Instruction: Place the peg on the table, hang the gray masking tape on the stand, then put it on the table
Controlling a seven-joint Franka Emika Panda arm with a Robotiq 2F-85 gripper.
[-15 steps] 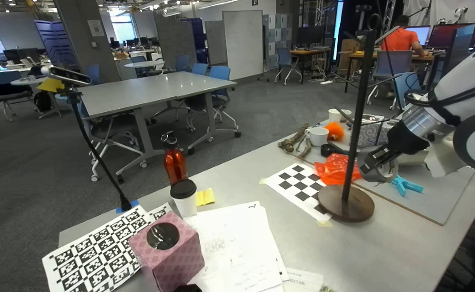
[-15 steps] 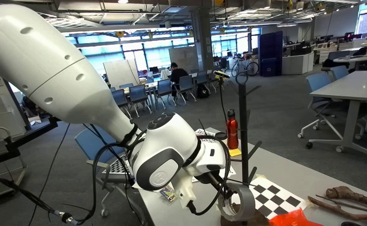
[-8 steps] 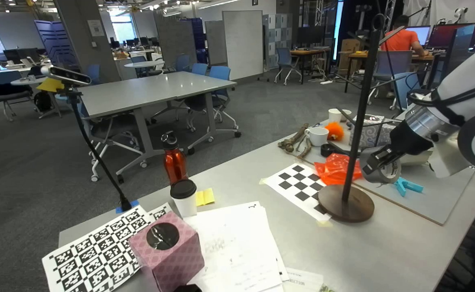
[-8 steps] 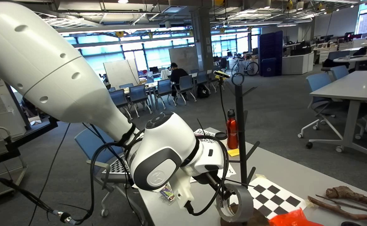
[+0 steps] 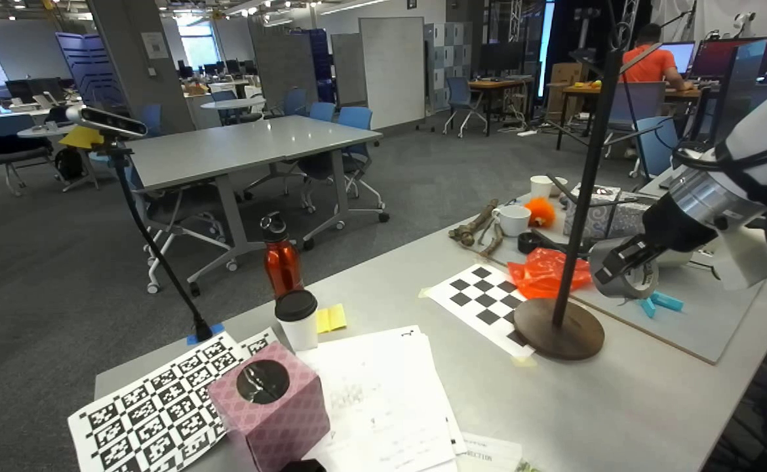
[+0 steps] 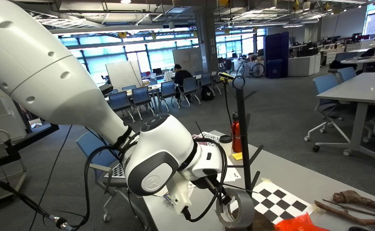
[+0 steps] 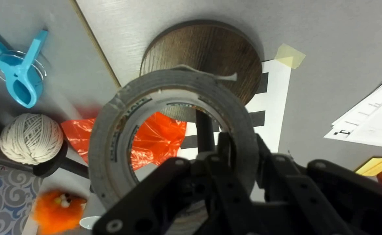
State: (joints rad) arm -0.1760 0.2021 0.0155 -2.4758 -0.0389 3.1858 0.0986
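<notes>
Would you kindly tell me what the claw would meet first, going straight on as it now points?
Holding the gray duct tape, the claw would probably meet the stand first, at its lower pole or brown base; depth leaves which unclear.

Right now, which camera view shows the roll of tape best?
The wrist view: the tape is largest there, nearly face-on, though the gripper covers some. Both exterior views show it smaller and at a slant.

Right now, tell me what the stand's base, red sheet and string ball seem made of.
Stand's base: apparently wood or veneer, satin, showing grain. Red sheet: probably thin plastic, glossy, its creases glinting. String ball: perhaps cotton, matte, showing wound strands.
</notes>
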